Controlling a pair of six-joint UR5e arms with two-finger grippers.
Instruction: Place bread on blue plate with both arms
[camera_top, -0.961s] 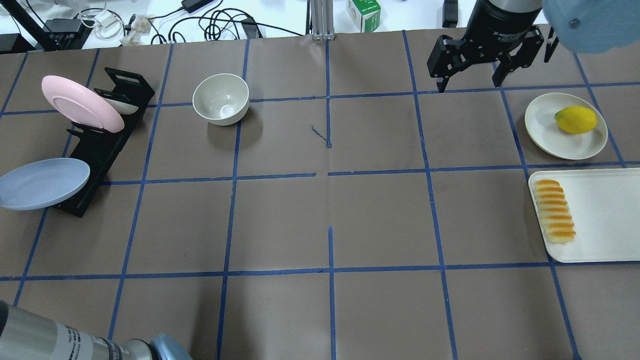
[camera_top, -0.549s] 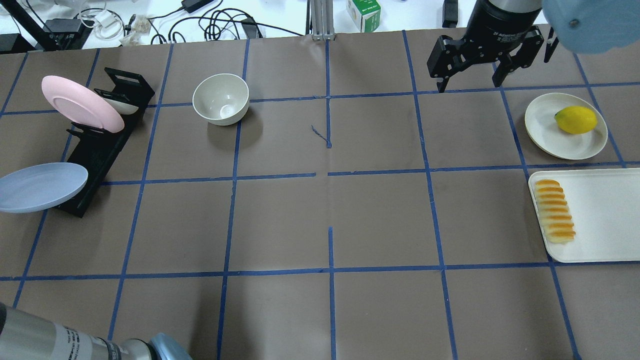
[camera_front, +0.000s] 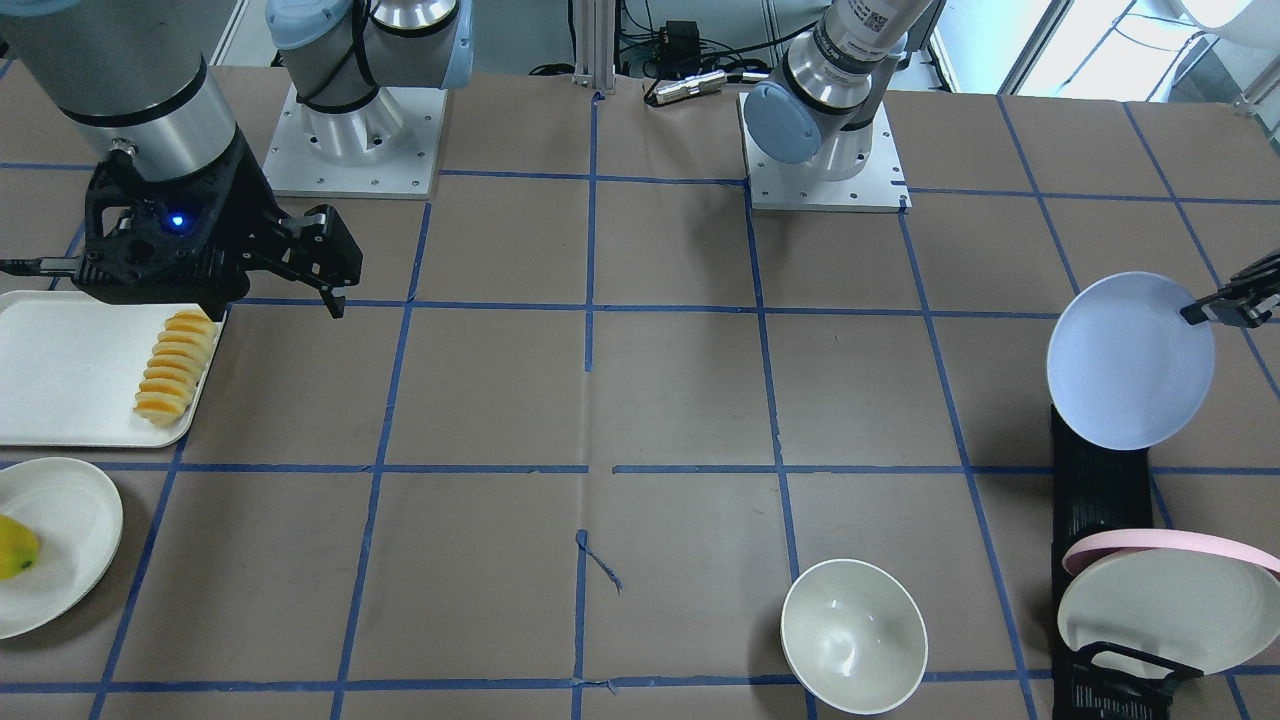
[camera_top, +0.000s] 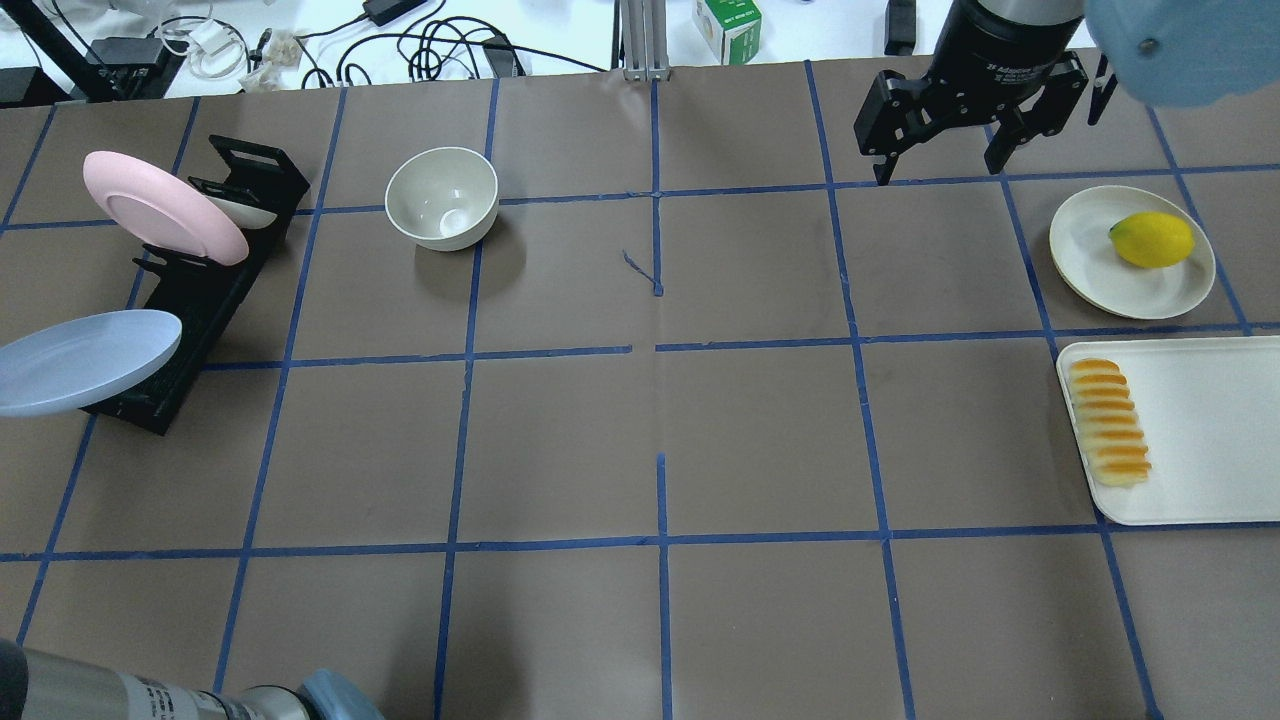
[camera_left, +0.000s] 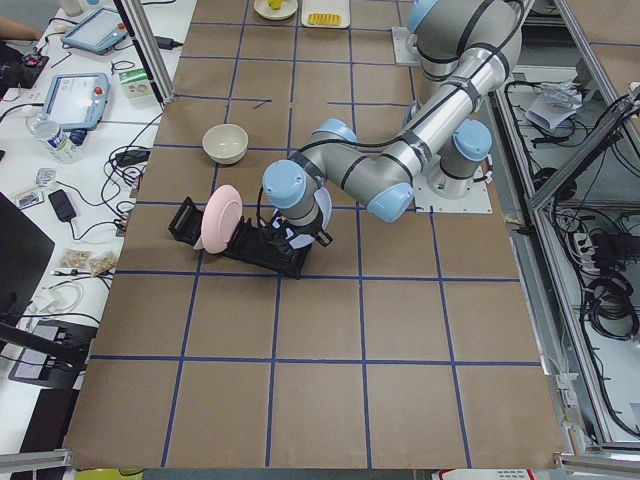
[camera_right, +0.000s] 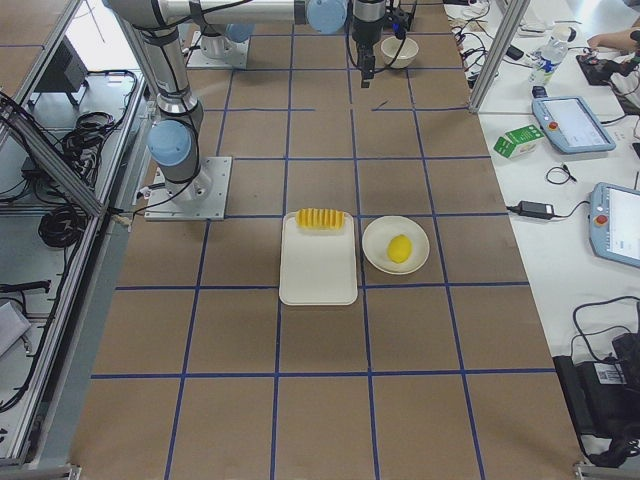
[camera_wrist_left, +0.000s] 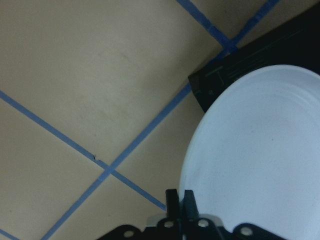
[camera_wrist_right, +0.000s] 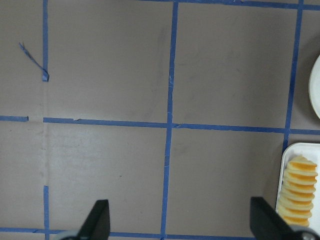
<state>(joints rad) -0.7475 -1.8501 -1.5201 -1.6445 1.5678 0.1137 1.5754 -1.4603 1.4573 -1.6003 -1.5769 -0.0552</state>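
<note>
The blue plate (camera_top: 85, 360) is held tilted above the near end of the black rack (camera_top: 200, 290). My left gripper (camera_wrist_left: 180, 197) is shut on its rim. It also shows at the right edge of the front view (camera_front: 1215, 305), pinching the plate (camera_front: 1130, 360). The bread (camera_top: 1108, 422), a ridged yellow-orange loaf, lies along the left edge of a white tray (camera_top: 1200, 430) at the right. My right gripper (camera_top: 938, 170) is open and empty, high over the table's far right. In its wrist view (camera_wrist_right: 182, 225) the bread (camera_wrist_right: 297, 192) is at the lower right.
A pink plate (camera_top: 160, 205) and an off-white plate stand in the rack. A white bowl (camera_top: 442, 197) stands at the far middle-left. A lemon (camera_top: 1152, 240) lies on an off-white plate (camera_top: 1090, 250) beyond the tray. Brown paper with blue tape lines covers the table.
The blue plate in my left gripper has shifted slightly, down in the view and then back up. The right arm has not moved.
</note>
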